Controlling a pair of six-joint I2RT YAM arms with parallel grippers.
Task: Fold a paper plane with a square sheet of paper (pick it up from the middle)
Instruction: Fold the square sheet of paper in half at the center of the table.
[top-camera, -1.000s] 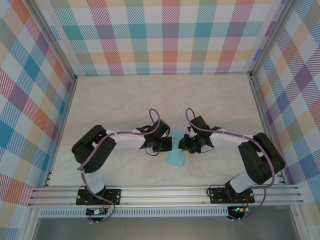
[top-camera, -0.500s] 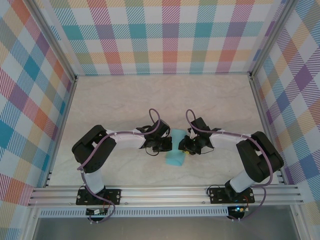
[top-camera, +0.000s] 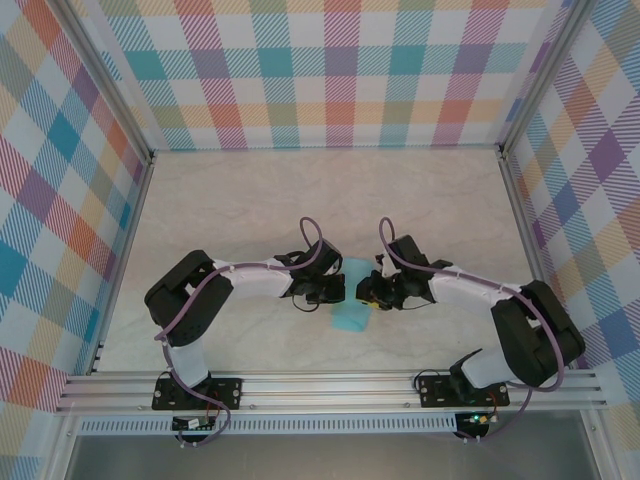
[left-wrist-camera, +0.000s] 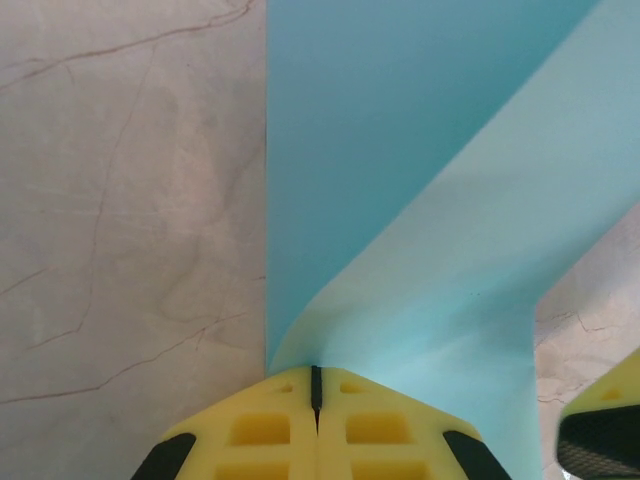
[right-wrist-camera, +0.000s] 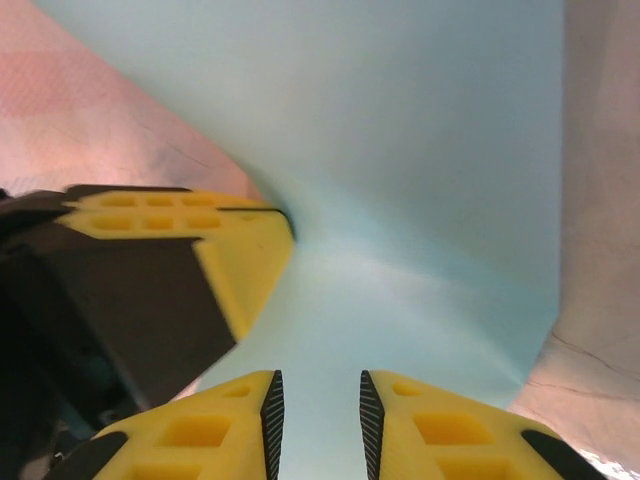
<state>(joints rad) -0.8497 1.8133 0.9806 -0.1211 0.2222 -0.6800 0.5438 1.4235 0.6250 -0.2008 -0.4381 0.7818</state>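
Note:
The light-blue square sheet of paper (top-camera: 352, 319) lies on the table between both grippers. My left gripper (top-camera: 338, 290) is shut on the sheet's left edge. In the left wrist view its yellow fingertips (left-wrist-camera: 316, 378) pinch the paper (left-wrist-camera: 400, 150), which rises from the table in a curved flap. My right gripper (top-camera: 368, 292) faces it from the right. In the right wrist view its jaws (right-wrist-camera: 315, 400) stand a little apart over the paper (right-wrist-camera: 420, 150), with nothing gripped between them. The left gripper's yellow fingers (right-wrist-camera: 200, 235) show close by at the left.
The marble-patterned table (top-camera: 250, 200) is walled by plaid panels on three sides. An aluminium rail (top-camera: 330, 385) with both arm bases runs along the near edge. The tip of a right finger (left-wrist-camera: 605, 425) shows at the lower right of the left wrist view.
The right arm's elbow has swung out to the right and lower, and its jaws have opened slightly. The left gripper stays shut on the paper's edge.

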